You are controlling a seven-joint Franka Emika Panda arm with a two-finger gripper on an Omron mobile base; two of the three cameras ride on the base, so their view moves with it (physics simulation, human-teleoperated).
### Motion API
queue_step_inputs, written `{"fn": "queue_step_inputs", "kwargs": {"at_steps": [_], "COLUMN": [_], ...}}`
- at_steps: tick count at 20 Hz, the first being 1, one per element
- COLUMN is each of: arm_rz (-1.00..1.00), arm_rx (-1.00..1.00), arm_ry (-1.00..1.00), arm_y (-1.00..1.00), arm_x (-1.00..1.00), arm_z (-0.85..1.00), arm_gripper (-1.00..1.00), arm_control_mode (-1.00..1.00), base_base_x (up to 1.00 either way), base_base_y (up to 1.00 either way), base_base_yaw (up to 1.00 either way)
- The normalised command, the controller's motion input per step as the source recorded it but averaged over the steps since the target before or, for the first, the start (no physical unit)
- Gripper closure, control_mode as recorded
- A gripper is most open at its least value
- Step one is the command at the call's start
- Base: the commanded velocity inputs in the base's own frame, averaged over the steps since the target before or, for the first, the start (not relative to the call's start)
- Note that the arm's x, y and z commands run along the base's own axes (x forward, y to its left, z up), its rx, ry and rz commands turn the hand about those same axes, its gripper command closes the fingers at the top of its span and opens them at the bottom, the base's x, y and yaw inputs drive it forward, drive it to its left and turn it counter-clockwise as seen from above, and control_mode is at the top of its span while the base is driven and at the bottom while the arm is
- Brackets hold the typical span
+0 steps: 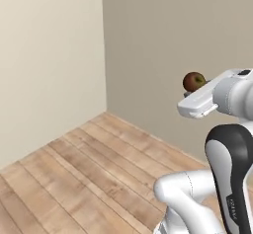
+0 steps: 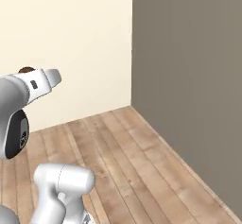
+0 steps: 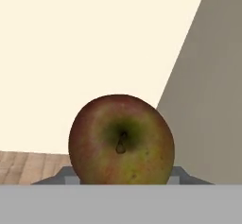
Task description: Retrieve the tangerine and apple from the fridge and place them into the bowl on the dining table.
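Fingers (image 3: 123, 178) clenched on apple (image 3: 122, 140), held up off wood floor (image 1: 99, 174), facing room corner. Prob. firm, light, smooth-skinned, so slippery; bruises if squeezed hard. Best gripped across widest part, stem dimple toward cam.

The floor (image 1: 89, 178) is made of light brown wooden planks. The planks run up to two walls: a cream wall (image 1: 49, 55) and a grey-brown wall (image 1: 168, 40), which meet in a corner. The white robot arm (image 1: 197, 198) rises above the floor.
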Motion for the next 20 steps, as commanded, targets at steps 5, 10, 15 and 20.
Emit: {"fn": "queue_step_inputs", "kwargs": {"at_steps": [5,10,15,20], "arm_rz": [0.00,0.00,0.00,0.00], "arm_rx": [0.00,0.00,0.00,0.00], "arm_ry": [0.00,0.00,0.00,0.00], "arm_y": [0.00,0.00,0.00,0.00], "arm_x": [0.00,0.00,0.00,0.00], "arm_z": [0.00,0.00,0.00,0.00], "arm_gripper": [1.00,1.00,1.00,1.00], "arm_control_mode": [1.00,1.00,1.00,1.00], "base_base_x": [0.57,0.70,0.98,0.98], "base_base_y": [0.44,0.36,0.27,0.23], "base_base_yaw": [0.64,0.63,0.57,0.54]}}
